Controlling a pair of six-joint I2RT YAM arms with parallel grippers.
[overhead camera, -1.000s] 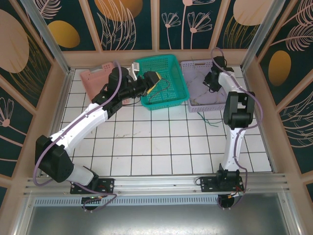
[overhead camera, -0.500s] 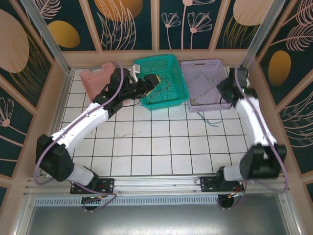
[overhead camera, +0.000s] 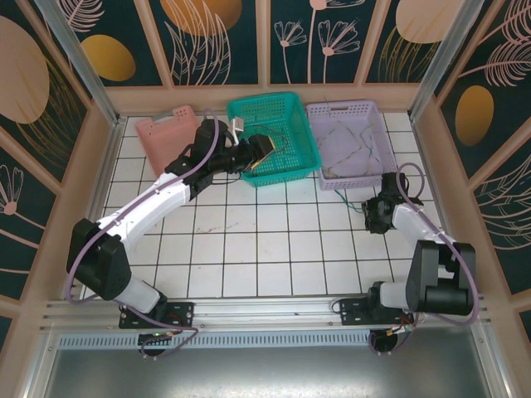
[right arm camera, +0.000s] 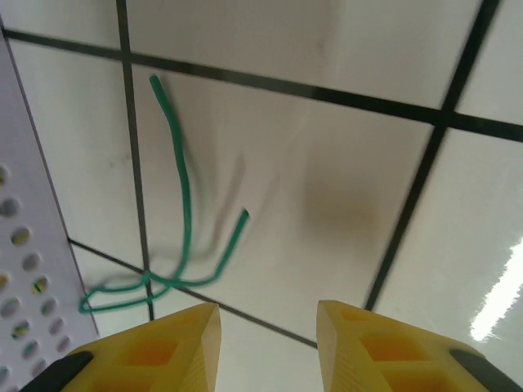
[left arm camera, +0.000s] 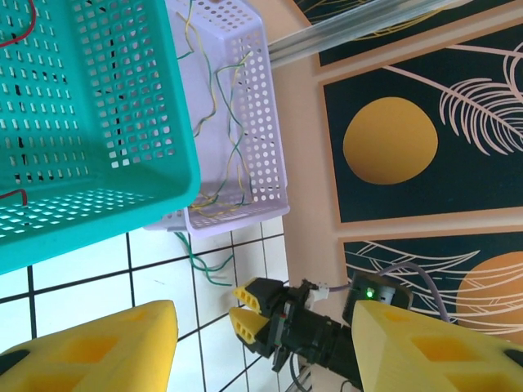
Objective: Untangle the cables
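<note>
The green cable (right arm camera: 184, 220) lies loose on the counter (right arm camera: 368, 122), its loop just beside the wall of the lilac basket (right arm camera: 20, 269), where more cables (overhead camera: 348, 141) lie tangled. My right gripper (right arm camera: 270, 351) hangs over it, released, holding nothing. I think it is best to pinch the curved middle, away from that wall, and pull toward the open tiles. My left gripper (overhead camera: 264, 149), released too, hovers at the teal basket (overhead camera: 290, 108) rim.
</note>
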